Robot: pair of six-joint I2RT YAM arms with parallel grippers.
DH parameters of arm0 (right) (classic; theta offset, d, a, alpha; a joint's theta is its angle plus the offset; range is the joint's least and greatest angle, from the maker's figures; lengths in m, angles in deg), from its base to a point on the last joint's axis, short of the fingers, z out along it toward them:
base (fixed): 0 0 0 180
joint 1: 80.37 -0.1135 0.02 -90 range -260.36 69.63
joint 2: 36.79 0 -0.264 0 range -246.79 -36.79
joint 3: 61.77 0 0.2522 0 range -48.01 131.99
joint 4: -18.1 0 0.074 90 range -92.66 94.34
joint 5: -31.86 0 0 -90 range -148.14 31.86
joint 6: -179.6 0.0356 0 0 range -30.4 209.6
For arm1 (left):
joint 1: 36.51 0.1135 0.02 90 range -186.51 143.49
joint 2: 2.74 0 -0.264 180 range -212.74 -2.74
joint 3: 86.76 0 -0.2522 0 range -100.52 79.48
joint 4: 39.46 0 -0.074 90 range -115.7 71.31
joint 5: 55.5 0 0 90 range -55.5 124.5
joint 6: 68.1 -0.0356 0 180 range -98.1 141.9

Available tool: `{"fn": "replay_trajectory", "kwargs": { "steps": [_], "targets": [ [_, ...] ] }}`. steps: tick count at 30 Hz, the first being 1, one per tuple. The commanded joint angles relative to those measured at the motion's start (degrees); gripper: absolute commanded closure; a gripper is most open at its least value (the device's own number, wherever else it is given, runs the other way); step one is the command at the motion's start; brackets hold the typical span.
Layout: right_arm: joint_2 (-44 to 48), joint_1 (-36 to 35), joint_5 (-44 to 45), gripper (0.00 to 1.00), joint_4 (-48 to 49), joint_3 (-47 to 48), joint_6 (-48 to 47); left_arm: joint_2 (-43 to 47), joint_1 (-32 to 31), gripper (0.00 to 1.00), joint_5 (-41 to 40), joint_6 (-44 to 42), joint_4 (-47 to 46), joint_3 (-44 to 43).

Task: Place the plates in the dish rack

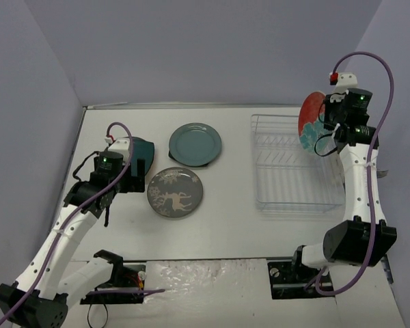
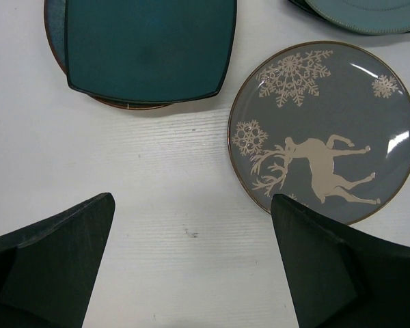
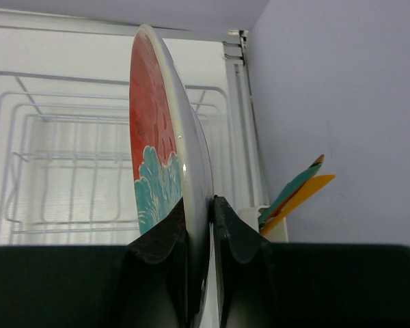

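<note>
My right gripper [image 1: 328, 126] is shut on the rim of the red plate with teal flowers [image 1: 311, 117] and holds it on edge above the right side of the white wire dish rack [image 1: 287, 201]. In the right wrist view the plate [image 3: 157, 130] stands upright between my fingers [image 3: 165, 236], with the rack [image 3: 55, 171] behind it. My left gripper [image 2: 191, 263] is open over bare table. Ahead of it lie the dark teal squarish plate [image 2: 147, 44], stacked on another plate, and a grey round plate with a reindeer [image 2: 324, 130]. A blue-teal round plate [image 1: 195, 144] lies behind.
A white utensil holder [image 3: 273, 222] with teal and orange utensils stands at the rack's right side, close to the right wall. The grey reindeer plate [image 1: 175, 193] lies between the left arm and the rack. Walls enclose the table on three sides.
</note>
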Motion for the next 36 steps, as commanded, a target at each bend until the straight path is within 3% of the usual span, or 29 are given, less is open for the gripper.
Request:
{"fn": "replay_trajectory", "kwargs": {
  "steps": [1,21,36],
  "targets": [
    [-0.6,0.6,4.0,1.0,15.7,4.5,-6.7,0.4,0.2,0.03,0.0,-0.6,-6.1,1.9],
    [-4.6,2.7,10.7,1.0,22.9,0.5,-8.8,-3.0,0.2,0.03,-0.2,-0.5,-8.4,4.5],
    [-9.3,3.8,7.1,1.0,26.1,-6.1,-5.9,-3.5,0.3,0.03,-1.1,-0.8,-8.1,4.7]
  ]
}}
